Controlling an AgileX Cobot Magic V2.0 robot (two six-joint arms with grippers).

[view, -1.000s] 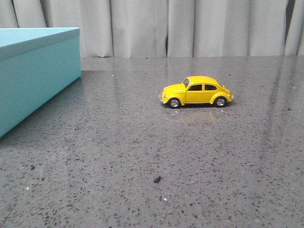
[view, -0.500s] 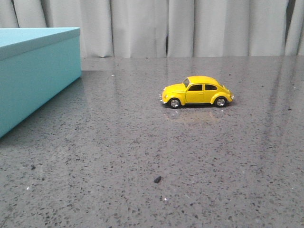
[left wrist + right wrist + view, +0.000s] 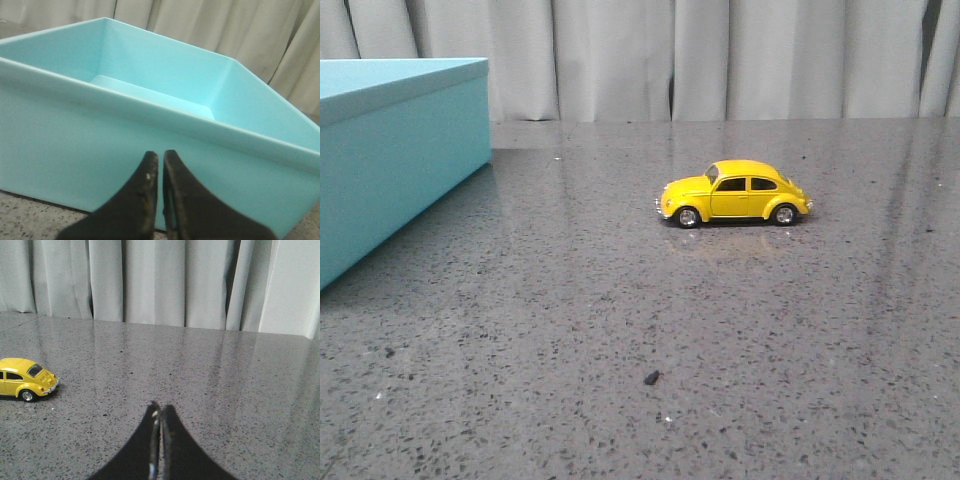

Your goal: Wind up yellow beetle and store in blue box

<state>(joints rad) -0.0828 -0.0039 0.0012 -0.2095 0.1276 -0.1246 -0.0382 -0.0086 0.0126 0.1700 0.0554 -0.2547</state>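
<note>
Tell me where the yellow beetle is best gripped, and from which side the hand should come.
Probably across the doors, coming down from above. The yellow beetle stands upright on its wheels, side-on to the front view, nose toward the blue box. Its flat flanks suit two fingers better than the rounded roof or bumpers. The right hand, shut and empty, seems the nearer one.

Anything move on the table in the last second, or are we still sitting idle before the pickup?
Nothing visibly changed. The yellow beetle stands on its wheels in the same spot on the table, apart from the blue box, which hasn't shifted. Right now the left gripper and the right gripper are both shut and empty.
</note>
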